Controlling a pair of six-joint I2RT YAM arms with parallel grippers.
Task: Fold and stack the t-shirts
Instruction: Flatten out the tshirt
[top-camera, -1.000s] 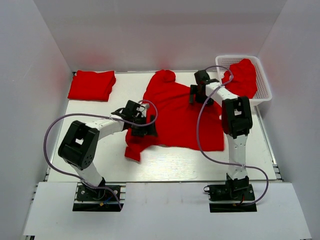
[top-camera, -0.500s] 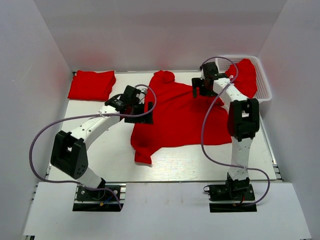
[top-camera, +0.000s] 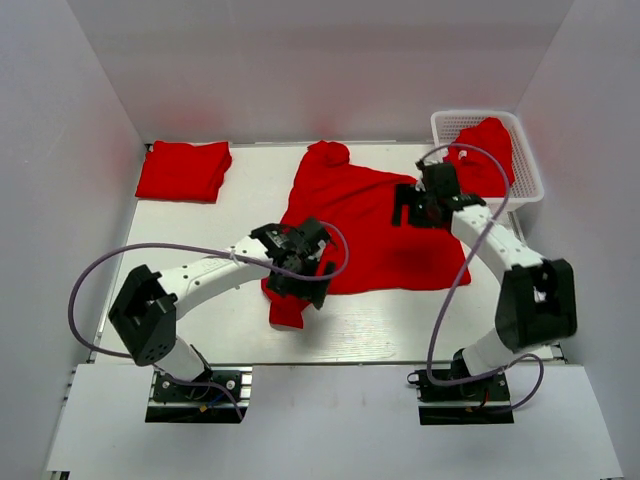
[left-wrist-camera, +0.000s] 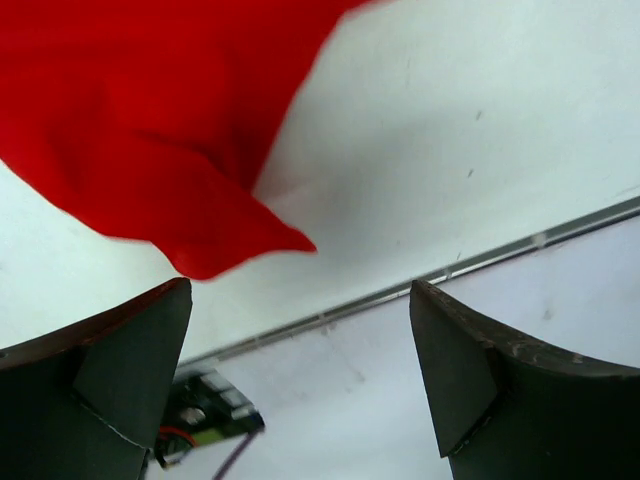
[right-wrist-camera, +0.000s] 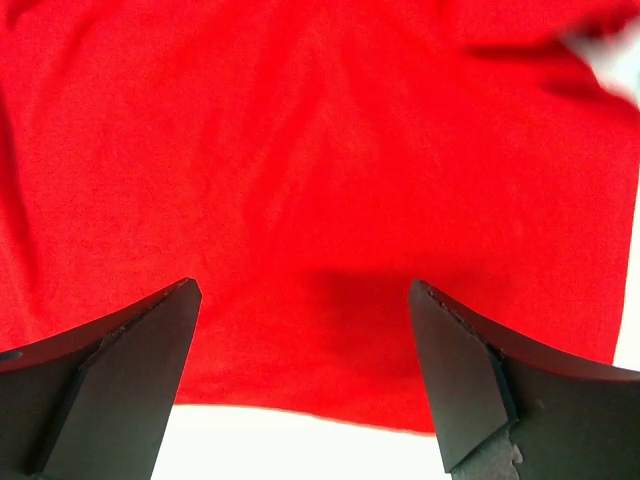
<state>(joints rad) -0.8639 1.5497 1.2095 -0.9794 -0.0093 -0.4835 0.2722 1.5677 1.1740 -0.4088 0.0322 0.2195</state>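
Left fingers: your left fingers (left-wrist-camera: 110, 370) stand spread wide and hold nothing. A loose corner of the flat t-shirt (left-wrist-camera: 150, 120) lies just ahead of them on the bare counter (left-wrist-camera: 450, 150).
Right fingers: your right fingers (right-wrist-camera: 480, 380) are also spread and empty. They hover over the body of that same shirt, close to its near hem.
Flat t-shirt: it lies mid-counter, opened out but rumpled. One end is bunched toward the far edge, and the near-left corner trails out beneath the left arm.
Done: one folded t-shirt (top-camera: 183, 170) sits at the far-left corner. I judge it to be the start of the stack, but you cannot tell whether it holds more than one shirt.
Left to do: the flat shirt shows no fold yet. A heaped t-shirt (top-camera: 487, 155) waits in the white basket (top-camera: 530, 168) at the far right.
Progress: early, by my judgement, with most of the folding ahead.
Surface: the counter is smooth, white and matte, with a metal strip along the near edge.
Room: plain white walls (top-camera: 300, 70) close in three sides.
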